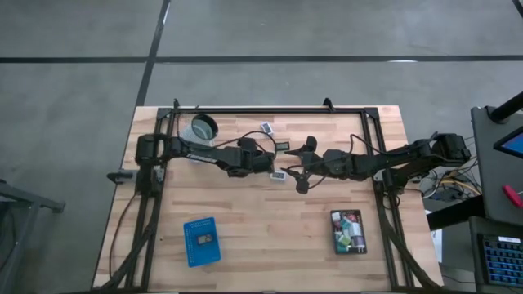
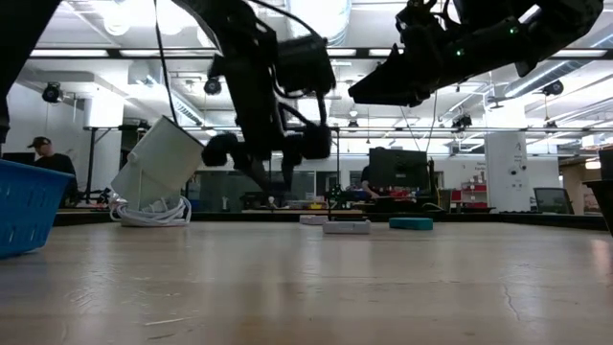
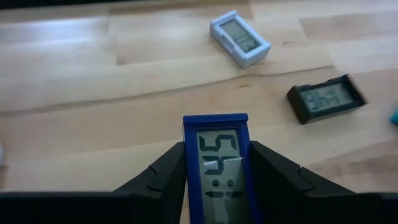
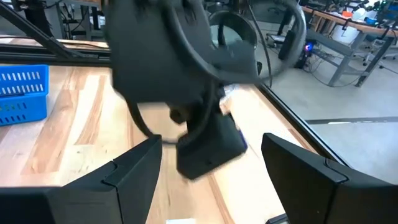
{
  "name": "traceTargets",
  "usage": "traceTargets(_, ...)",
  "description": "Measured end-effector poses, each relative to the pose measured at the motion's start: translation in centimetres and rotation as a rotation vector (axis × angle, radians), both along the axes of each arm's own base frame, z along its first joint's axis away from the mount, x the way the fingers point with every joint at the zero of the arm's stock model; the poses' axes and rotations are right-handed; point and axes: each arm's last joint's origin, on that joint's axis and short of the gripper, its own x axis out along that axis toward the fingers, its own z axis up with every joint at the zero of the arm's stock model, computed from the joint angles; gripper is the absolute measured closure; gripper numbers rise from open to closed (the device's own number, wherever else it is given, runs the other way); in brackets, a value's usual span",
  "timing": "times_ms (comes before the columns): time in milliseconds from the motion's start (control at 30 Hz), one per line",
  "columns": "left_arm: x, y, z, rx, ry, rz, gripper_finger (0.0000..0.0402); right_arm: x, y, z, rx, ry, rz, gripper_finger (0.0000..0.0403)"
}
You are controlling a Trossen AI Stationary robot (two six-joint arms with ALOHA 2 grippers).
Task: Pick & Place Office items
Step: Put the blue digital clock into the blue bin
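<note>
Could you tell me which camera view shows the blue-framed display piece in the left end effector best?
The left wrist view: the blue-framed display piece fills the centre, clamped between the left end effector fingers, screen legible. The high view shows only a small pale spot at the end effector. The low and right wrist views do not show it clearly.

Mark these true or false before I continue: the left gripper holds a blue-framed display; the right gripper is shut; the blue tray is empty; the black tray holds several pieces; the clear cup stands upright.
1. The left gripper holds a blue-framed display. True.
2. The right gripper is shut. False: its fingers are spread wide, with nothing between them.
3. The blue tray is empty. False: one small dark piece lies in it.
4. The black tray holds several pieces. True.
5. The clear cup stands upright. False: it lies tilted on its side.
</note>
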Motion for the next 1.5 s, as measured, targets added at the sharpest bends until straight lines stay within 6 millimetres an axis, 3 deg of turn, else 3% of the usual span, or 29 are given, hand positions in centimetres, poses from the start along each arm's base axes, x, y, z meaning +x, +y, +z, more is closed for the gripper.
traceTargets(333, -1.8, -3.4, 4.0, 0.050, 0.012, -0.078, 0.0242, 0.0, 0.0, 0.0, 0.000, -0.002, 0.000, 0.0129)
traceTargets(700, -4.7, -10.7, 9.0, 0.129, -0.063, -0.291, 0.0243, 0.0, 0.0, 0.0, 0.000, -0.001, 0.000, 0.0129)
traceTargets(1233, -10.5, -23.5, 9.6, 0.066, -0.155, -0.663, 0.0241, 0.0, 0.0, 0.0, 0.000, -0.001, 0.000, 0.0129)
traceTargets(1500, -14.9, -27.6, 9.2, -0.003, -0.109, -0.795, 0.0239, 0.0, 0.0, 0.0, 0.000, 0.000, 0.001, 0.0129)
